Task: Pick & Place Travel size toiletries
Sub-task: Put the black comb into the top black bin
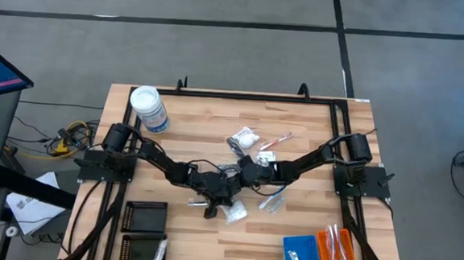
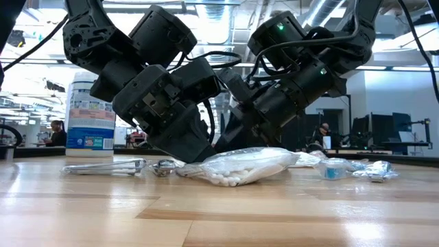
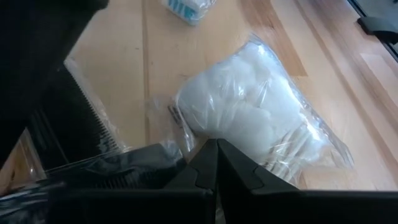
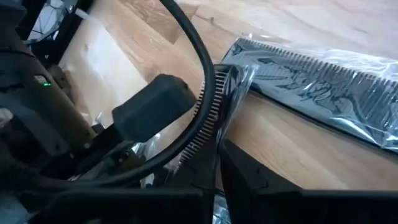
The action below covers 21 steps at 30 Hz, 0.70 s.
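Your right gripper (image 4: 216,163) clamped a wrapped black comb (image 4: 208,115) by its end, ready for lifting; your left gripper (image 3: 216,163) sat closed on the edge of a cotton-ball bag (image 3: 255,118).

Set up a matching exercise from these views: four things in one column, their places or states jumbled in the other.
Things:
1. jar
2. orange tray
3. black trays
4. right gripper

Places or states:
a. lower right of the table in the high view
b. shut on a wrapped comb
c. upper left of the table
d. lower left of the table

Pairs: 1-c, 2-a, 3-d, 4-b
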{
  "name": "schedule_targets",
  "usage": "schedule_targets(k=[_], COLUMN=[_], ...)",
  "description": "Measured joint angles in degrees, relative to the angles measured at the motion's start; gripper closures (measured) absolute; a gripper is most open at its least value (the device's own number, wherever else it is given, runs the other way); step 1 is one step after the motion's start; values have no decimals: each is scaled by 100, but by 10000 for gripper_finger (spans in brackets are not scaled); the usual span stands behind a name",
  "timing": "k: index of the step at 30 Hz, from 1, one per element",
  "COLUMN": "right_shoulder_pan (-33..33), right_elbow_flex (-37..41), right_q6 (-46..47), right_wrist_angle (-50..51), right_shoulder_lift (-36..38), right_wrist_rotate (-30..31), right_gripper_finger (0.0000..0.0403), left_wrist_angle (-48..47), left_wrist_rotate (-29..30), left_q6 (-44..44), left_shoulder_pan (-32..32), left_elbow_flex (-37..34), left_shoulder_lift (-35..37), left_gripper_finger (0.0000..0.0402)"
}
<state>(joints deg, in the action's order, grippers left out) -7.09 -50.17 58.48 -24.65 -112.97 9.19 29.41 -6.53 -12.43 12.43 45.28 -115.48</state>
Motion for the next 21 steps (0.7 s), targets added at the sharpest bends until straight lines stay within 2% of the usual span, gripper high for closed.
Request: schedule_targets(k=[4, 17, 21], right_shoulder_pan=[44, -4, -4], right_elbow_flex=[-2, 4, 9], right_q6=[-61, -168, -196], right_wrist_angle=[135, 145, 147], right_shoulder_lift=[10, 13, 15], right_wrist_rotate=[-10, -11, -13], right_gripper_finger=[400, 402, 403], left_wrist_angle=[7, 165, 52], left_wrist_rotate=[14, 71, 237], left_q6=[13, 64, 222], left_shoulder_pan=[19, 28, 116], left_elbow_flex=[0, -169, -217], left_shoulder_lift=[0, 11, 238], left_gripper_finger=[401, 401, 401])
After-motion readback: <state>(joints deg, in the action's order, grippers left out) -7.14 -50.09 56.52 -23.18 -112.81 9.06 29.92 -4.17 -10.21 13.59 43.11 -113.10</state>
